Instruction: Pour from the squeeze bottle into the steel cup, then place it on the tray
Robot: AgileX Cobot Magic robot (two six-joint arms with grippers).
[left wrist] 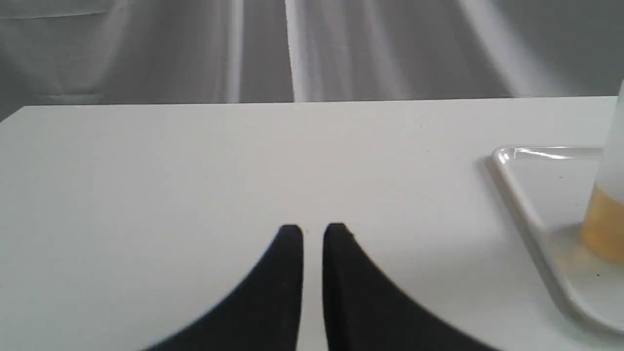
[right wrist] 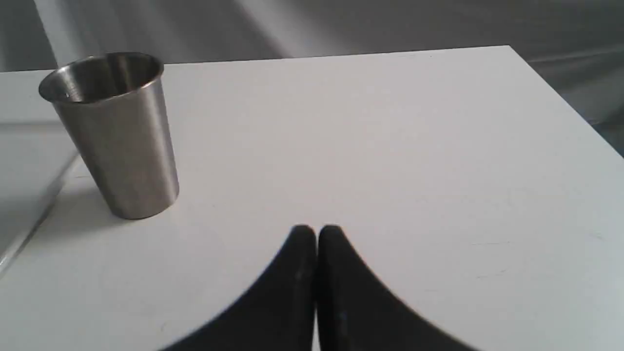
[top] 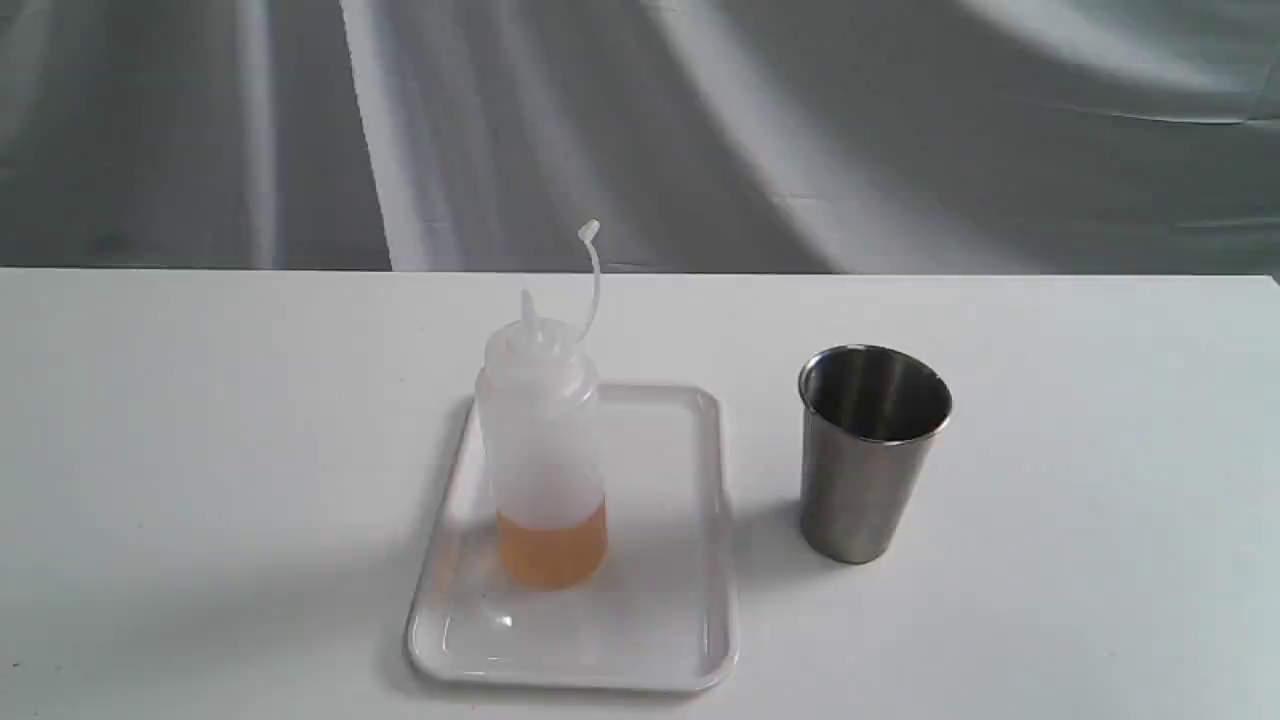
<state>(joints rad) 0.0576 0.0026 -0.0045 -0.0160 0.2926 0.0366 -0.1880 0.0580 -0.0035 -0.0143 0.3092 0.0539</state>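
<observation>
- Squeeze bottle point(top: 541, 450) upright on tray point(top: 690, 640); steel cup point(top: 868, 455) at its 3 o'clock, on the table.
- Left gripper point(left wrist: 313, 231) and right gripper point(right wrist: 317, 233): jaws nearly closed, empty.
- Judged: unclear if pouring is done; if not, grasp bottle.

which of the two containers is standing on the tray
The translucent white plastic squeeze bottle with amber liquid stands on the glossy white tray; the brushed steel cup stands beside it on the table.
</observation>
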